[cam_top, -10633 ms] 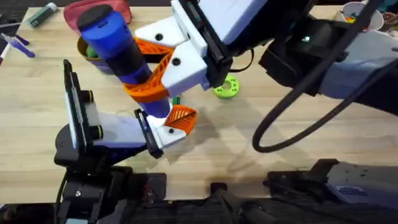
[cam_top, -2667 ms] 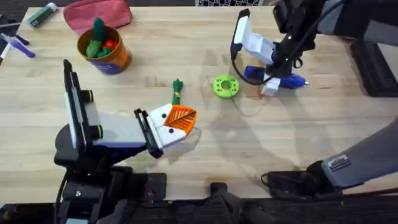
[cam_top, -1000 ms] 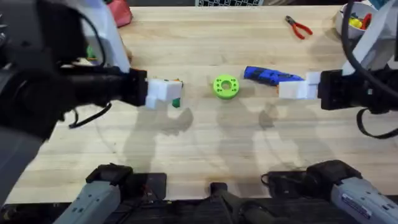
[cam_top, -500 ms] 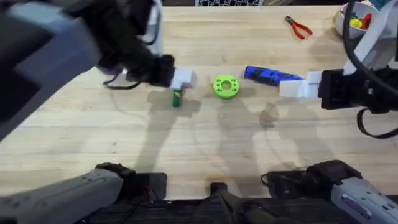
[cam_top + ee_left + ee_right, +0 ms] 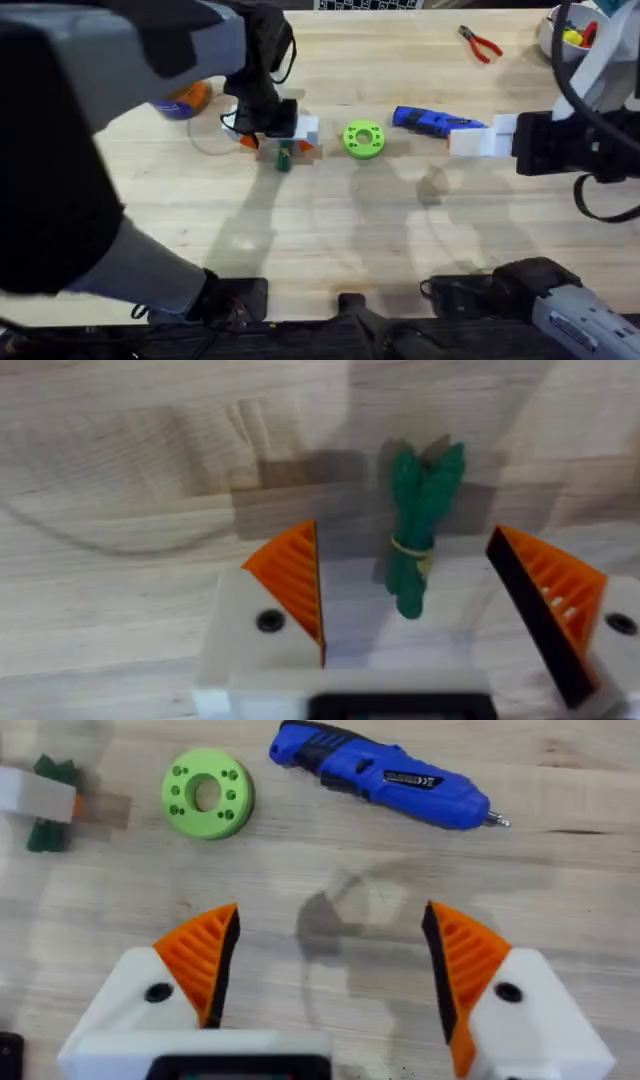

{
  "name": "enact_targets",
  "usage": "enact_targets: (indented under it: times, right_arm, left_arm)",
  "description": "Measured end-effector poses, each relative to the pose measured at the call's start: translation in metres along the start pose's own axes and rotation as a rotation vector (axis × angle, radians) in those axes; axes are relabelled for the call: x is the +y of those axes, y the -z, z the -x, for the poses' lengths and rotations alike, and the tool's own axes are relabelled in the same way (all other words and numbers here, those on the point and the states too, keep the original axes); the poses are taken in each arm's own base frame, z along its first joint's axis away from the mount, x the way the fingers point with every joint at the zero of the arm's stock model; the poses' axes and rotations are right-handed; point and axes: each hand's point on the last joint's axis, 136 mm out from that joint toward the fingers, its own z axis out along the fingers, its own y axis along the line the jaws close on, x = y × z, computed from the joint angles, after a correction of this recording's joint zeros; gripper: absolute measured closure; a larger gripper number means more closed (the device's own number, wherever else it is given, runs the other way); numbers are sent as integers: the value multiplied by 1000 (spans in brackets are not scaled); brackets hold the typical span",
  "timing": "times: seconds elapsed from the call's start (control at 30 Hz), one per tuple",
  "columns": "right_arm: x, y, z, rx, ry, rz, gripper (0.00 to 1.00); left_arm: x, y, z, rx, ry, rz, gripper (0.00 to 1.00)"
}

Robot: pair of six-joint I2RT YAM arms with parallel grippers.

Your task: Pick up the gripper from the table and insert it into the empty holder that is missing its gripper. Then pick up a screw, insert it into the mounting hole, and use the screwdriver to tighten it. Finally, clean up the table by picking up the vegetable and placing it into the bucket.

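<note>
The vegetable [image 5: 417, 525], a dark-green leafy bundle with a yellowish band, lies flat on the wooden table. My left gripper [image 5: 420, 600] is open and low over it, one orange pad on each side, not touching. From overhead the left gripper [image 5: 279, 147] partly covers the vegetable [image 5: 283, 160]. The orange bucket [image 5: 184, 97] peeks out behind my left arm. The blue screwdriver [image 5: 435, 121] lies right of centre. My right gripper [image 5: 330, 965] hovers open and empty near the screwdriver [image 5: 385, 775]. The gripper piece is fitted on my left gripper.
A lime-green disc [image 5: 363, 139] sits between the vegetable and the screwdriver. Red-handled pliers [image 5: 481, 43] lie at the back right beside a white bowl [image 5: 563, 30]. My left arm looms large and dark over the left half of the table [image 5: 330, 240].
My left gripper has swung right and come down so its pads straddle the vegetable. The right arm, screwdriver and disc have not moved.
</note>
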Motion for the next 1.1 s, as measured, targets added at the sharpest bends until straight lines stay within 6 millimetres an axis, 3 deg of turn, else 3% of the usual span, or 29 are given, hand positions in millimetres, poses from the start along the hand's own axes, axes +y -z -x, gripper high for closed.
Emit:
enact_targets:
  times: [0.07,0.27,0.3,0.47,0.5,0.77,0.87,0.97,1.1]
  right_arm:
    - [0,0,0,-1,-1,0,7]
    - [0,0,0,0,-1,0,8]
    - [0,0,0,0,-1,0,8]
    - [0,0,0,0,-1,0,8]
    - [0,0,0,-1,-1,0,8]
    - [0,0,0,-1,-1,0,8]
    - [0,0,0,-1,-1,0,8]
    - [0,0,0,0,-1,0,8]
    - [0,0,0,0,-1,0,7]
  left_arm:
    - [2,-8,-3,30,-8,12,5]
    - [5,-14,-4,48,-19,33,128]
    - [5,-14,-3,47,-20,32,208]
    - [6,-14,-3,49,-28,37,946]
    - [5,-14,-1,42,-28,34,975]
    - [10,-12,-13,95,-24,48,973]
    - [15,-1,-10,93,-4,46,973]
    - [25,28,6,18,44,27,973]
    - [53,90,32,-151,127,2,973]
